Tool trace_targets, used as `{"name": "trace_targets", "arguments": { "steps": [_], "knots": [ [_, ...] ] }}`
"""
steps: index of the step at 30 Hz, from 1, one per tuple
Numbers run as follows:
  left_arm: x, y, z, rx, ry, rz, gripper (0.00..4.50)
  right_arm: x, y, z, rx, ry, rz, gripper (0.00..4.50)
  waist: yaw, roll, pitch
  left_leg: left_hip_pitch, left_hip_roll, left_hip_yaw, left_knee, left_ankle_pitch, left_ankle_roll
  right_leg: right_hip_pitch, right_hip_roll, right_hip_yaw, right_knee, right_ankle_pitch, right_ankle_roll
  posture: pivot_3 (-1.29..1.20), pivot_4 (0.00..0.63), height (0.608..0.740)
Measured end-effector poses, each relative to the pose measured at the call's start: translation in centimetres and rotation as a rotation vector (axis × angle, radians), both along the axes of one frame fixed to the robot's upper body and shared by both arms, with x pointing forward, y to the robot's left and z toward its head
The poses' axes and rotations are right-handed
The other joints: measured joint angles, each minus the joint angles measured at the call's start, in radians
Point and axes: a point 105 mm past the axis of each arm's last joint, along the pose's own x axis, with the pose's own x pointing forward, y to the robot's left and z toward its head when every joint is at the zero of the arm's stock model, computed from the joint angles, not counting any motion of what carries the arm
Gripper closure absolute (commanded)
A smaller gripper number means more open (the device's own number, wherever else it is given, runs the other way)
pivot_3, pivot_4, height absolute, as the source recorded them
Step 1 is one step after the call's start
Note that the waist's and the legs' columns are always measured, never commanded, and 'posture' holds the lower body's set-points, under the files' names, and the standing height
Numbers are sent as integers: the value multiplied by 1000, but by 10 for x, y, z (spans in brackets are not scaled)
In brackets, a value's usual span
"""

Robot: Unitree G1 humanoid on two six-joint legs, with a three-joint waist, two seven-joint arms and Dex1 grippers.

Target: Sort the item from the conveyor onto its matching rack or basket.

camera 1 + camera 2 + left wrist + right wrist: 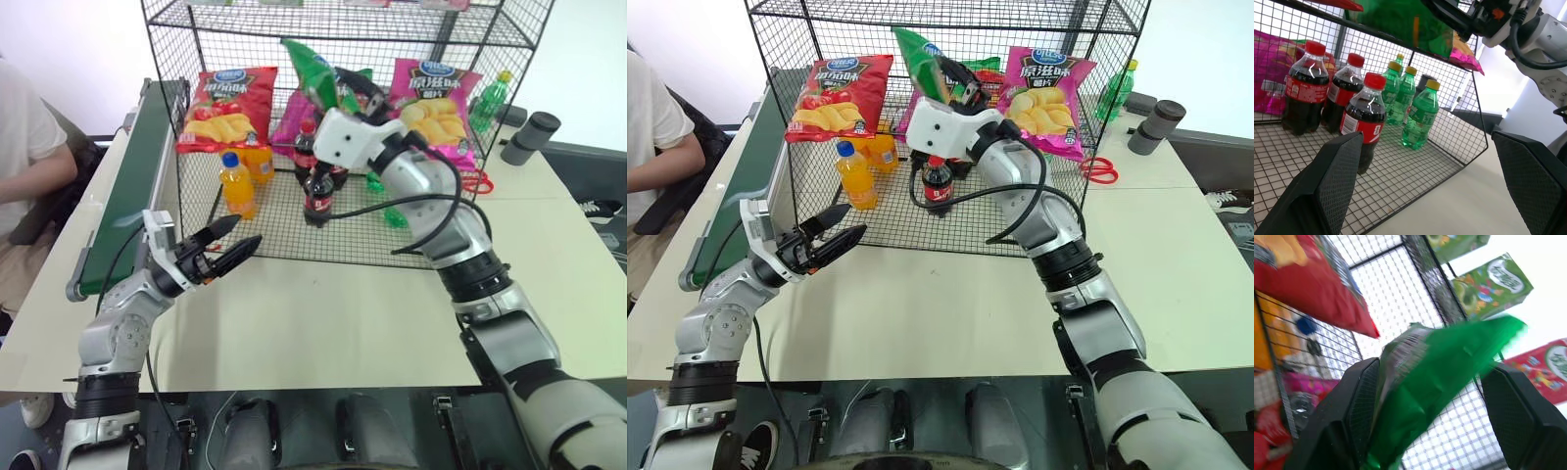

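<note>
The item, a shiny green chip bag (312, 73), sits tilted inside the black wire rack (284, 235), between a red chip bag (227, 108) and a pink one (436, 108). My right gripper (353, 93) reaches into the rack and is open. In the right wrist view the green bag (1440, 362) lies between the spread fingers (1364, 401), leaning on one of them. My left gripper (245, 232) hovers open and empty over the table in front of the rack's left corner. The conveyor (127, 186) runs along the left side with nothing on the belt.
On the rack floor stand orange bottles (237, 184), cola bottles (318, 191) and green bottles (1418, 115). A person (24, 147) sits at the far left beside the conveyor. Red scissors (1097, 168), a green bottle (487, 103) and grey cylinders (529, 137) lie right of the rack.
</note>
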Motion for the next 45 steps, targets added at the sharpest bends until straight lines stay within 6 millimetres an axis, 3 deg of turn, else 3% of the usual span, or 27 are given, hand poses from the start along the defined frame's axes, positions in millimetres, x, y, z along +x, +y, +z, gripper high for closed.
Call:
{"name": "trace_targets", "arguments": {
  "steps": [8, 11, 16, 17, 30, 42, 45],
  "knots": [
    [1, 1, -1, 14, -6, 17, 0, -5, 18, -5, 35, 20, 87, 1212, -1, 0, 0, 0, 0, 0, 0, 0, 0, 0, 0, 0, 0, 0, 0, 0, 150, 740],
    [1, 2, -2, 17, -3, 24, 0, -2, 25, -13, 32, 48, 113, 1980, -1, 0, 0, 0, 0, 0, 0, 0, 0, 0, 0, 0, 0, 0, 0, 0, 150, 740],
    [0, 1, -4, 29, -1, 28, 0, 8, 27, -25, 15, 93, 109, 4331, 0, 0, 0, 0, 0, 0, 0, 1, -1, 0, 0, 0, 0, 0, 0, 0, 150, 740],
    [0, 1, -4, 33, -2, 29, 0, 10, 27, -26, 15, 97, 106, 4429, 0, 0, 0, 0, 0, 0, 0, 1, -1, 0, 0, 0, 0, 0, 0, 0, 150, 740],
    [0, 2, -6, 33, -3, 52, 0, 13, 39, -17, 118, 95, 87, 4429, -2, 0, 0, 0, 0, 0, 0, 1, -1, 0, 0, 0, 0, 0, 0, 0, 150, 740],
    [1, 2, -6, 29, -2, 60, 0, 36, 32, -22, 146, 148, -24, 4429, -2, 0, 0, 0, 0, 0, 0, 1, -1, 0, 0, 0, 0, 0, 0, 0, 150, 740],
    [1, 2, -6, 29, -1, 64, 0, 34, 37, -22, 174, 164, -4, 3545, -2, 0, 0, 0, 0, 0, 0, 1, -1, 0, 0, 0, 0, 0, 0, 0, 150, 740]
  ]
}}
